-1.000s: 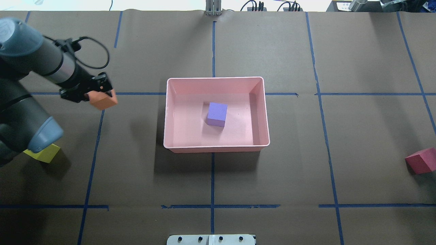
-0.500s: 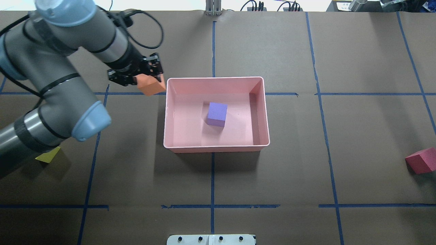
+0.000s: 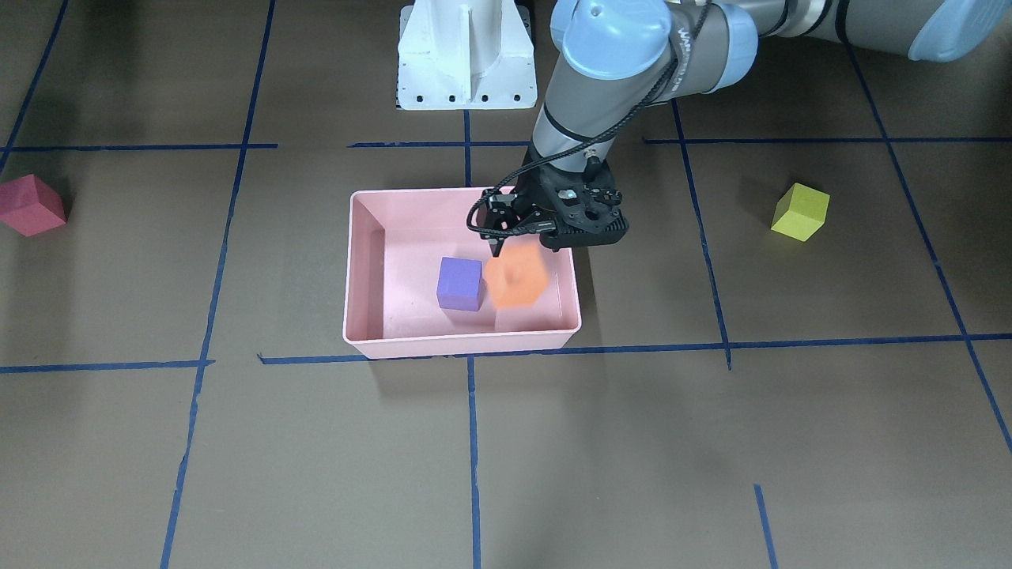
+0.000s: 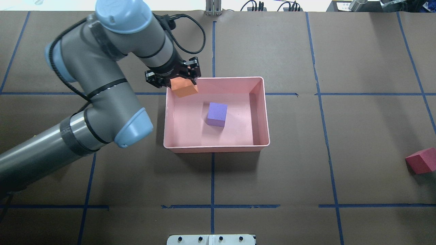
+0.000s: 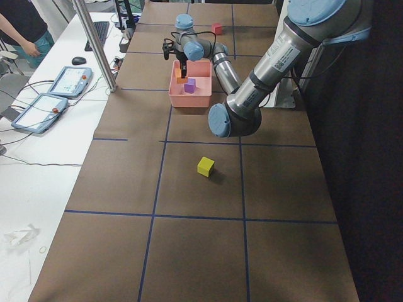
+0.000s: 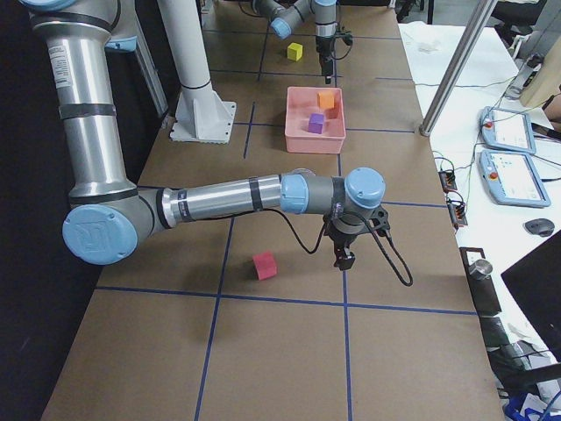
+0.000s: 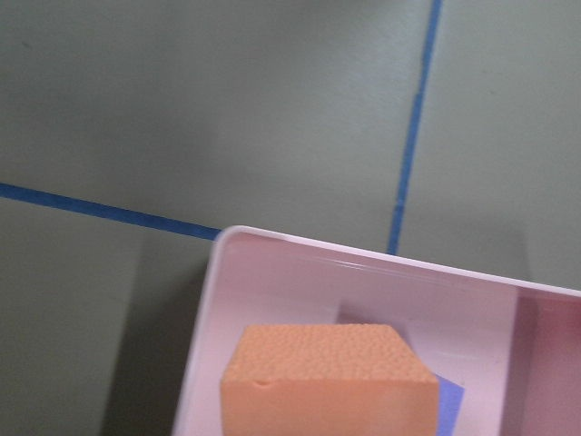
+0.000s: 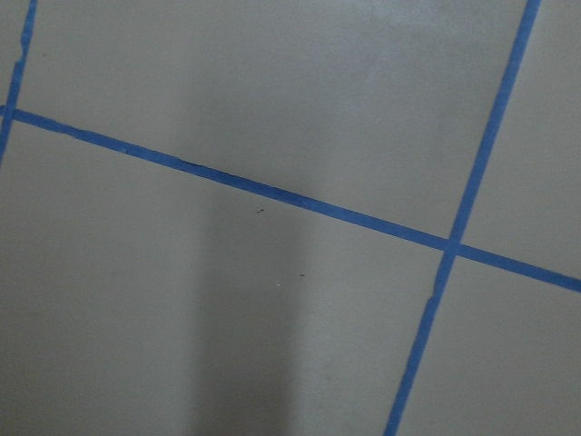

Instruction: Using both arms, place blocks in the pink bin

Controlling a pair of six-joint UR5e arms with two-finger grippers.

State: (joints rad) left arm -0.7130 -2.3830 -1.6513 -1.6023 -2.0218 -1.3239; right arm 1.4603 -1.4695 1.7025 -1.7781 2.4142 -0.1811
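Note:
My left gripper [image 4: 182, 83] is opening and has let go of the orange block [image 4: 184, 90] over the far-left corner of the pink bin [image 4: 214, 78], above its floor. In the front view the orange block [image 3: 515, 274] looks blurred. The left wrist view shows the orange block [image 7: 327, 381] above the bin's corner [image 7: 272, 245]. The purple block [image 4: 217, 114] lies in the bin. The red block [image 4: 420, 160] lies at the right table edge. The yellow-green block [image 3: 800, 211] lies on the left side, hidden under the arm in the overhead view. My right gripper [image 6: 344, 259] hangs near the red block [image 6: 264, 265]; I cannot tell if it is open or shut.
Blue tape lines cross the brown table cover. The white pedestal base [image 3: 466, 55] stands at the robot's edge. A metal post [image 4: 213, 8] stands at the far edge. The right wrist view shows only table cover and tape.
My left arm has swung right with the orange block, from the table's left side to above the bin's far-left corner. The yellow-green block is now covered by the arm overhead.

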